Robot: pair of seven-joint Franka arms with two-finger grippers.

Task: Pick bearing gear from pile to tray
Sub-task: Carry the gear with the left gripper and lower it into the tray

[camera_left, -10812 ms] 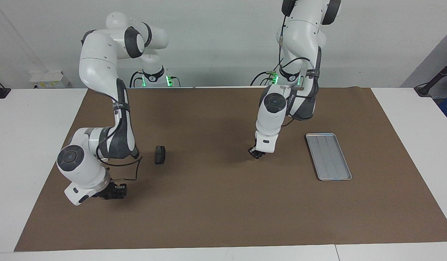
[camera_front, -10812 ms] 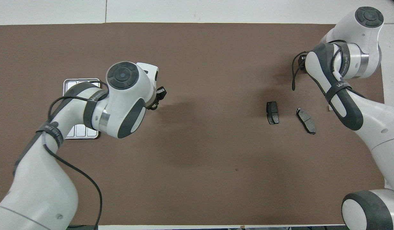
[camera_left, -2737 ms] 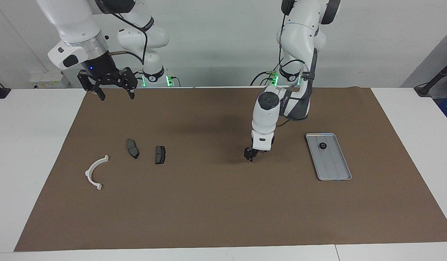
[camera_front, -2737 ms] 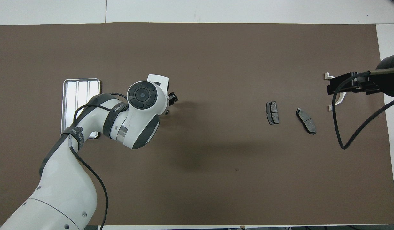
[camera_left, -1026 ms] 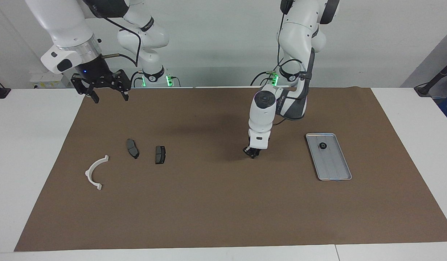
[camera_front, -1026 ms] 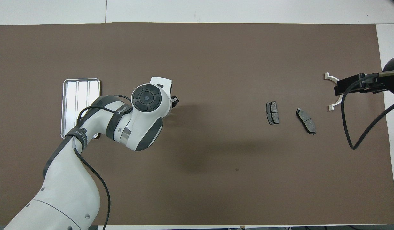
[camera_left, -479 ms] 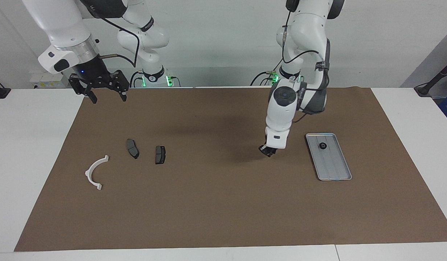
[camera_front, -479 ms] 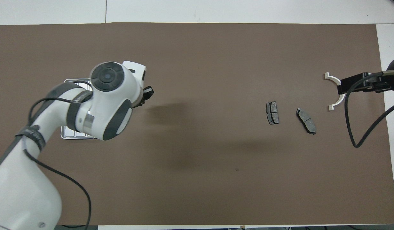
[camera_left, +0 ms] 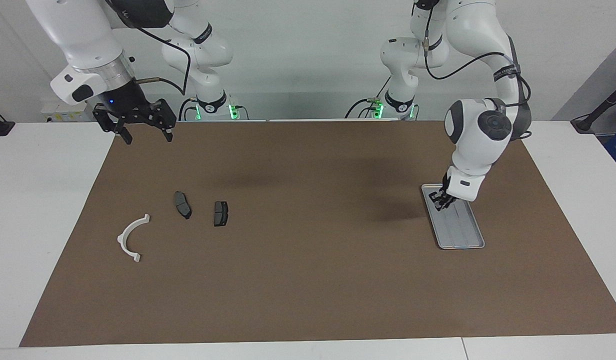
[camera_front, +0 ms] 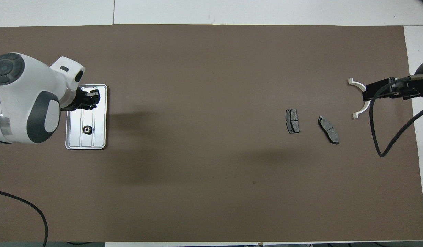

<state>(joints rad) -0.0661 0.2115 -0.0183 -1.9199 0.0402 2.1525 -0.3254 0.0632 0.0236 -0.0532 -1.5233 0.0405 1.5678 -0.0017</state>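
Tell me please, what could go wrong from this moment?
The left gripper hangs low over the tray, where a small black ring already lies; lowering further, it might knock that ring or shift the tray. The right gripper waits, open, high above the table's edge, so it looks harmless.

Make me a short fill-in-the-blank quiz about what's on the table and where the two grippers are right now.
1. The small black ring lies in the ____.
2. The left gripper is over the ____.
3. The white half-ring lies toward the ____ arm's end of the table.
4. Between the half-ring and the tray lie ____ dark brake pads.

Missing words: tray; tray; right; two
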